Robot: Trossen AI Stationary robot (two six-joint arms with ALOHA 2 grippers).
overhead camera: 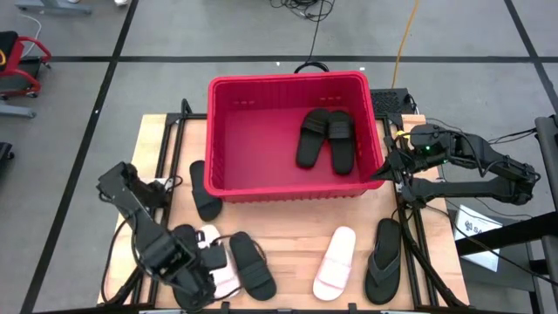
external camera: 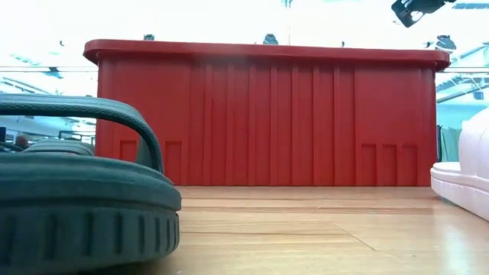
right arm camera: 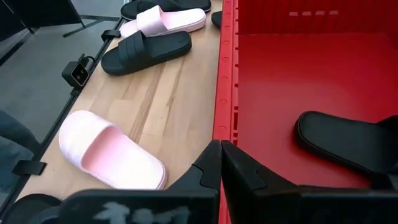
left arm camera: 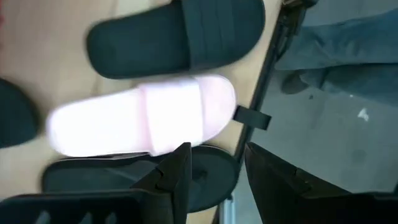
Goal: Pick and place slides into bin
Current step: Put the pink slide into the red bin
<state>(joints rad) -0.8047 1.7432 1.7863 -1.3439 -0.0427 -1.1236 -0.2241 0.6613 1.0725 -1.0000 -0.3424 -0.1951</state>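
The red bin [overhead camera: 295, 187] stands at the table's far middle with two black slides [overhead camera: 327, 138] lying flat inside. On the table lie a black slide [overhead camera: 205, 190], a pink slide [left arm camera: 143, 121], a black slide [overhead camera: 251, 264], another pink slide [overhead camera: 336, 262] and a black flip-flop [overhead camera: 384, 260]. My left gripper [left arm camera: 214, 168] hovers open over the near-left corner, above the end of a further black flip-flop beside the pink one. My right gripper [right arm camera: 221, 163] is shut, held above the bin's right rim [right arm camera: 225, 74].
The table's near-left edge and its black frame rail [left arm camera: 267, 81] run right under my left gripper, with floor beyond. The low view shows a black slide [external camera: 76, 191] close up, the bin's wall [external camera: 267, 114] and a pale slide [external camera: 466, 176]. Bare wood [overhead camera: 288, 235] lies between the slides.
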